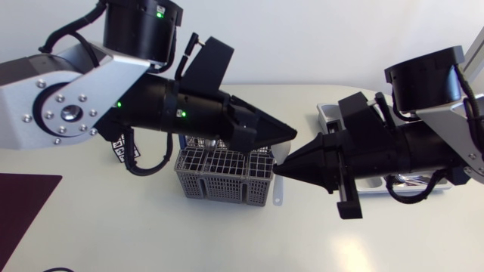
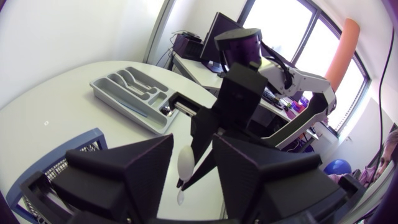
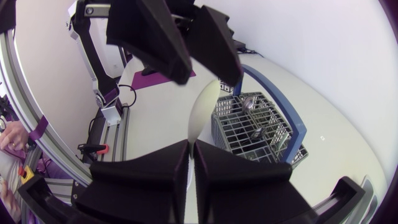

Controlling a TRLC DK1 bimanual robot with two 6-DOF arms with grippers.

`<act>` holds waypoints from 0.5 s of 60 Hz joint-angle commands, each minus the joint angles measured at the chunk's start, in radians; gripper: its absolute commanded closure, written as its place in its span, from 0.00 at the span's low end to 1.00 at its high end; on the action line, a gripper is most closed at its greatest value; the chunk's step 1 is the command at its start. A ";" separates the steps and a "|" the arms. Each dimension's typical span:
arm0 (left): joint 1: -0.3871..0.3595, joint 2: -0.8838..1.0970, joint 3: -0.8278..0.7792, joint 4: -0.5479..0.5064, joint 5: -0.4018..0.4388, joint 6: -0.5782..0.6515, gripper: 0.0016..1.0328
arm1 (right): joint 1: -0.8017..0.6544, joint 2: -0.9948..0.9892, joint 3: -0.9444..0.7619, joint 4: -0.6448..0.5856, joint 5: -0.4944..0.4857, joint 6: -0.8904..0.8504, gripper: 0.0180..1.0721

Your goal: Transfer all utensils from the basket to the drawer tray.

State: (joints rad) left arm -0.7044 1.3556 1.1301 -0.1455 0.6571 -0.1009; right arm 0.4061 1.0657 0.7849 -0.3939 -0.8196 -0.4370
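White tabletop (image 1: 151, 234) bears a grey basket (image 1: 223, 175); left gripper (image 2: 193, 142) gapes; right gripper (image 3: 191, 144) pinches, seemingly, a pale spoon (image 3: 202, 109); tray (image 2: 134, 93) compartments show best from the left wrist.

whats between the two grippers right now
a white spoon, held by the right gripper and pointing at the open left gripper; both wrist views show it
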 commanded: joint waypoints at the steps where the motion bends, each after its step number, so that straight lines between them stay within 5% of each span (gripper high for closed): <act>1: 0.025 0.002 0.045 0.012 -0.008 -0.029 0.33 | -0.003 0.010 -0.026 -0.020 0.011 0.012 0.94; 16: 0.157 -0.001 0.088 -0.008 -0.100 -0.045 0.34 | -0.214 -0.044 -0.042 -0.112 0.066 -0.129 0.94; 30: 0.143 0.019 0.025 -0.066 -0.290 0.056 0.34 | -0.553 -0.033 -0.099 -0.126 0.140 -0.404 0.94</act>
State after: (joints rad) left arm -0.5491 1.3560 1.1824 -0.1982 0.4053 -0.0834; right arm -0.0498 1.0176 0.7288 -0.5026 -0.6960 -0.7147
